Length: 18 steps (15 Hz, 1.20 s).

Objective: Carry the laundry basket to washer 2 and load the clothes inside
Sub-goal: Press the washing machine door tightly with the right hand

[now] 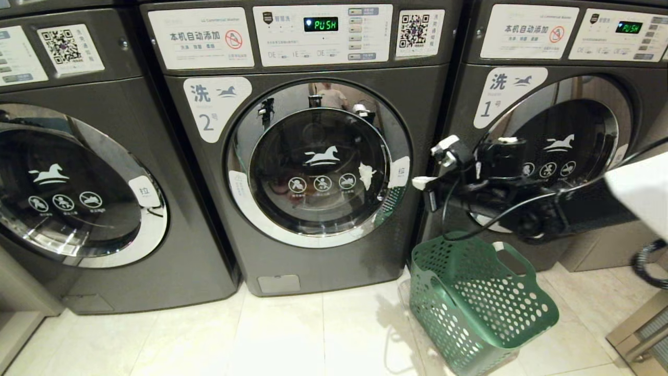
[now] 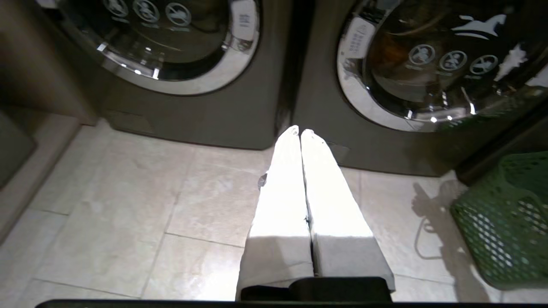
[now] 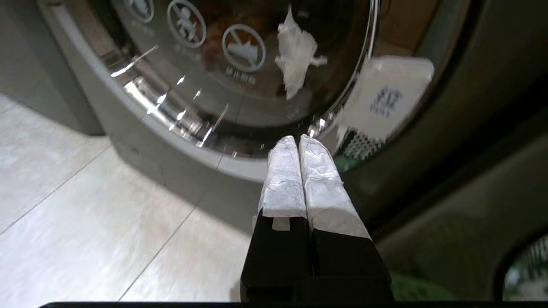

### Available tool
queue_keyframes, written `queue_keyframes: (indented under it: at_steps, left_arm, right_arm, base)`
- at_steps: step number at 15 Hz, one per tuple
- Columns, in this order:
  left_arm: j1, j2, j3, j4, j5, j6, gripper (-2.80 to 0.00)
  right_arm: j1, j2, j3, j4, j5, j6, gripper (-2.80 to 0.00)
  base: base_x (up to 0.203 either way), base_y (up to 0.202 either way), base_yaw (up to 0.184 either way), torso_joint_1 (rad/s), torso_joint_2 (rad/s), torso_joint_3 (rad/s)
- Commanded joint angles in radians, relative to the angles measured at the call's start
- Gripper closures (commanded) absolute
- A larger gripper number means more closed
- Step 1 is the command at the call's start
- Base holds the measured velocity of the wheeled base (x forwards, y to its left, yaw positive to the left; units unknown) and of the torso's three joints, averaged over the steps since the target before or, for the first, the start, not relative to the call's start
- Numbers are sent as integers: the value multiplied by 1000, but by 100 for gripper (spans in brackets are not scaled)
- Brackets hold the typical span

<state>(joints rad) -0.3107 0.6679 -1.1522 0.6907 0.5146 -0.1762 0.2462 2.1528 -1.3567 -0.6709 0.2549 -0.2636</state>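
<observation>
Washer 2 [image 1: 318,156] stands in the middle with its round glass door [image 1: 319,164] shut. Dim orange-red shapes show behind the glass [image 2: 385,49]; I cannot tell if they are the clothes. The green laundry basket [image 1: 480,303] sits tilted on the floor in front of washer 1 [image 1: 553,141], with no clothes showing inside it. My right gripper [image 1: 424,182] is shut and empty, hanging just beside the door's right rim near the white pull label [image 3: 387,98]. My left gripper [image 2: 299,130] is shut and empty, low over the tiles, facing the gap between the left washer and washer 2.
A third washer [image 1: 78,183] stands at the left. A ragged white patch [image 1: 367,175] sticks to washer 2's glass. Black cables [image 1: 485,219] hang from the right arm above the basket. A metal-framed object [image 1: 642,329] is at the right edge.
</observation>
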Motion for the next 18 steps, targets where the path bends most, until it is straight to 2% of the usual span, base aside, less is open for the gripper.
queue_keyframes:
  at_steps: [1, 3, 5, 8, 10, 12, 16, 18]
  left_arm:
    - [28, -111, 20, 7, 20, 35, 0]
    - [102, -160, 49, 9, 20, 63, 0]
    - [125, -198, 107, 8, 16, 68, 0]
    - [193, -233, 147, 15, 15, 70, 0]
    - [245, -269, 194, 15, -17, 72, 0]
    - [264, -375, 300, 6, -119, 116, 0]
    - [298, -650, 622, -74, -429, 353, 0]
    - [305, -666, 738, -97, -486, 407, 0]
  right_arm:
    - [-2, 236, -138, -99, 4, -8, 0]
    - [-17, 313, -281, -169, -18, -33, 0]
    - [-31, 359, -366, -190, -59, -51, 0]
    - [-60, 387, -406, -196, -84, -81, 0]
    - [-65, 417, -476, -196, -93, -81, 0]
    - [-67, 463, -572, -195, -126, -82, 0]
    - [-82, 435, -568, -193, -134, -80, 0]
    - [-96, 433, -567, -191, -134, -79, 0]
  base:
    - [0, 0, 0, 0, 0, 0]
    - [0, 0, 0, 0, 0, 0]
    - [0, 0, 0, 0, 0, 0]
    - [0, 0, 0, 0, 0, 0]
    - [0, 0, 0, 0, 0, 0]
    - [0, 0, 0, 0, 0, 0]
    - [0, 0, 0, 0, 0, 0]
    - [0, 0, 0, 0, 0, 0]
